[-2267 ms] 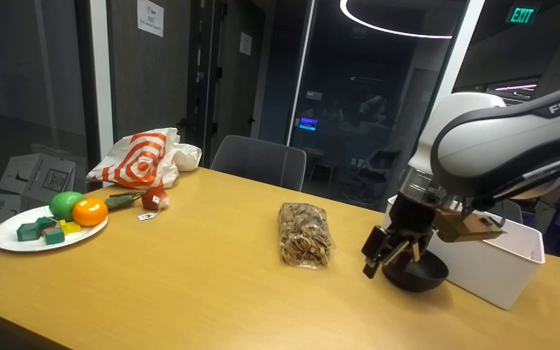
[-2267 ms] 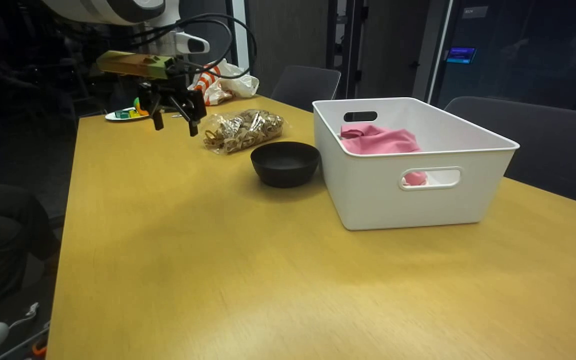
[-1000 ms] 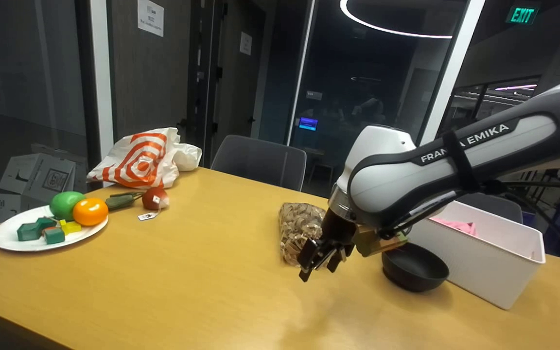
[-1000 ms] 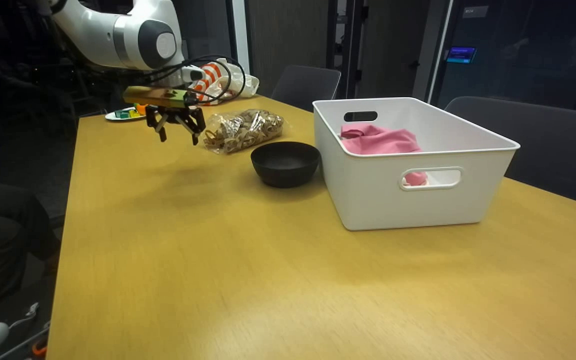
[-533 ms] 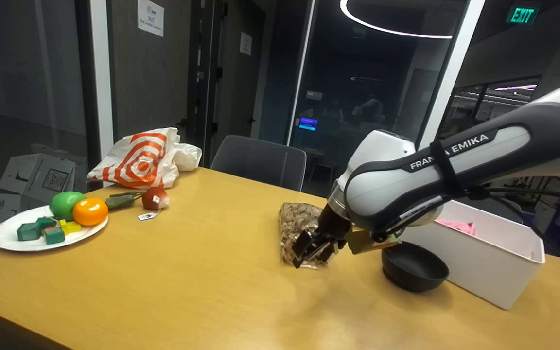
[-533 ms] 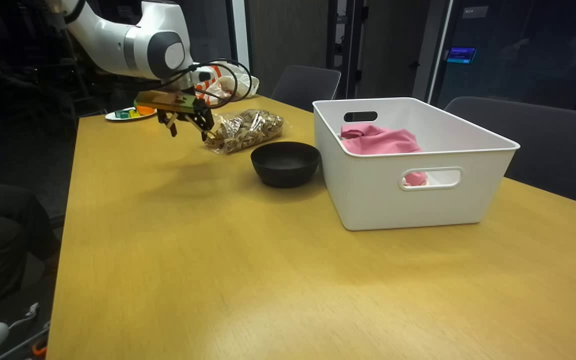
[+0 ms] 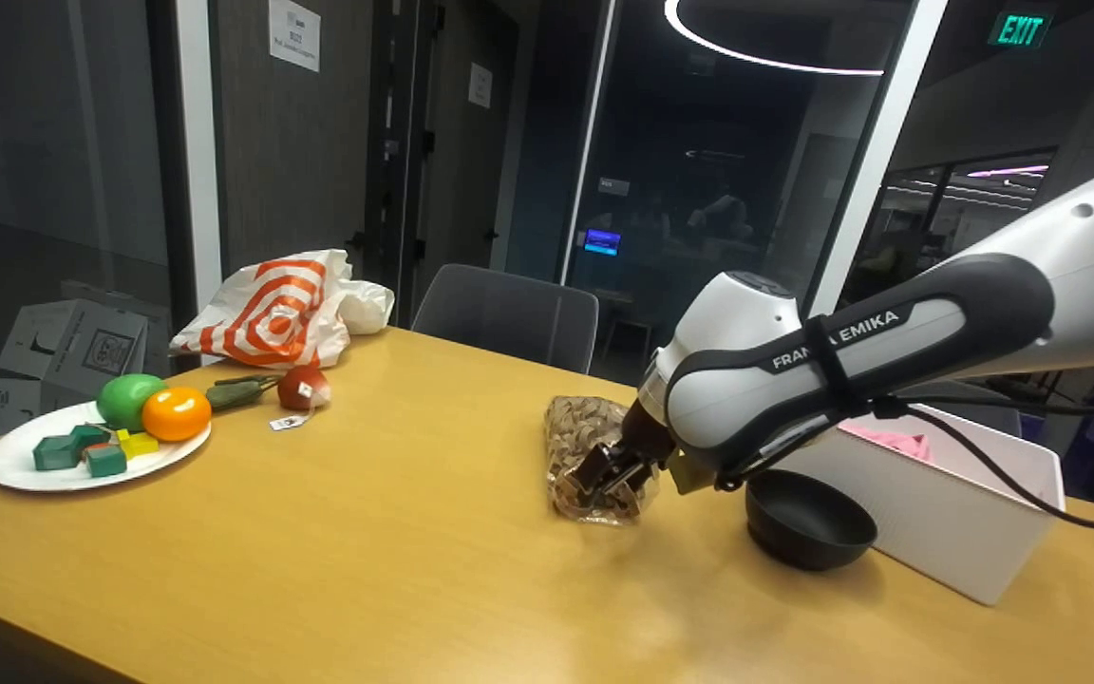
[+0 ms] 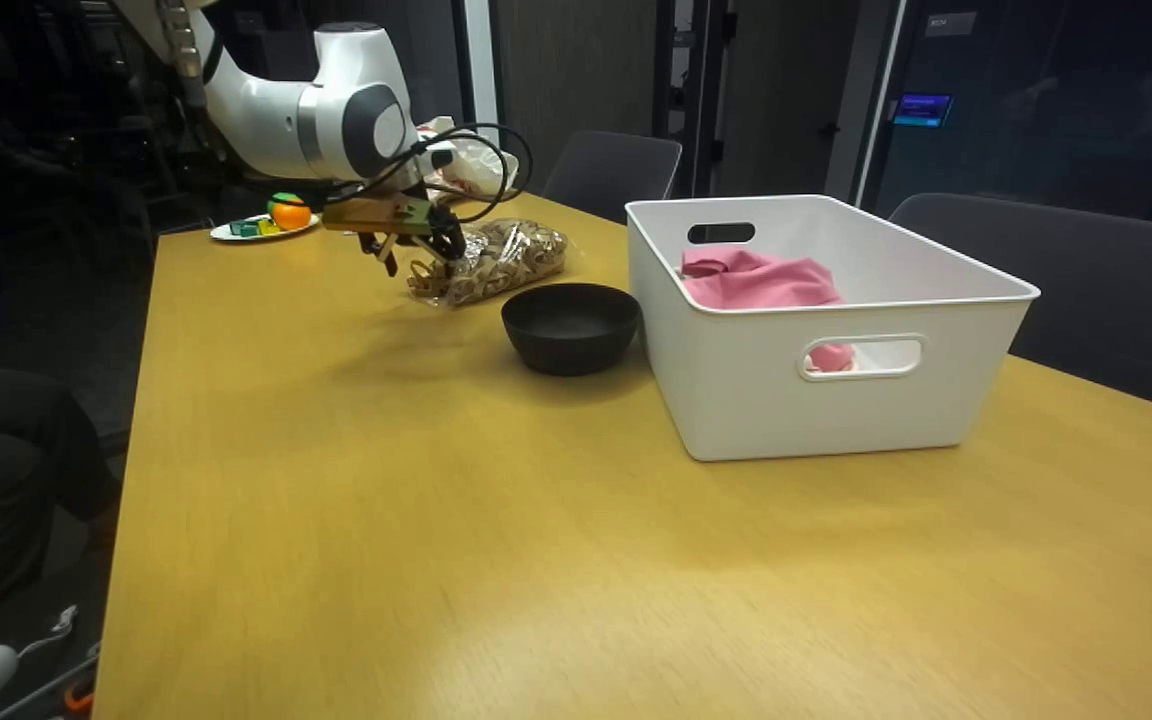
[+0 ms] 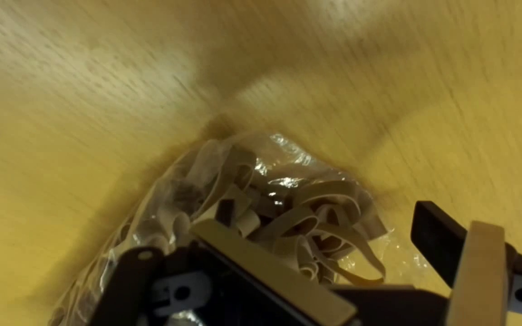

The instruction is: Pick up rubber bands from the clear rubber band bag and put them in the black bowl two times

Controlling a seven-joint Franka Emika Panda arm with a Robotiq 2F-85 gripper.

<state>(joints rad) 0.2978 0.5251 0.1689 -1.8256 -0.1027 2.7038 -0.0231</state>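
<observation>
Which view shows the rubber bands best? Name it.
The wrist view: the rubber bands are close, single loops distinct, though the tool blocks part. Both exterior views show them smaller, massed in the clear bag, partly behind the tool.

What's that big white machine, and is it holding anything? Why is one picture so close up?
That's a robot arm. Its gripper is like a hand with two fingers. Two pictures come from cameras outside the robot; the close-up comes from a camera on its wrist. On the table lies a clear bag with rubber bands in it. There's also a black bowl, a white box with pink cloth inside, a striped bag, and a plate with bright toy-like fruit. The gripper isn't holding anything: its fingers are spread apart at one end of the clear bag. I can't tell whether they touch it.
</observation>
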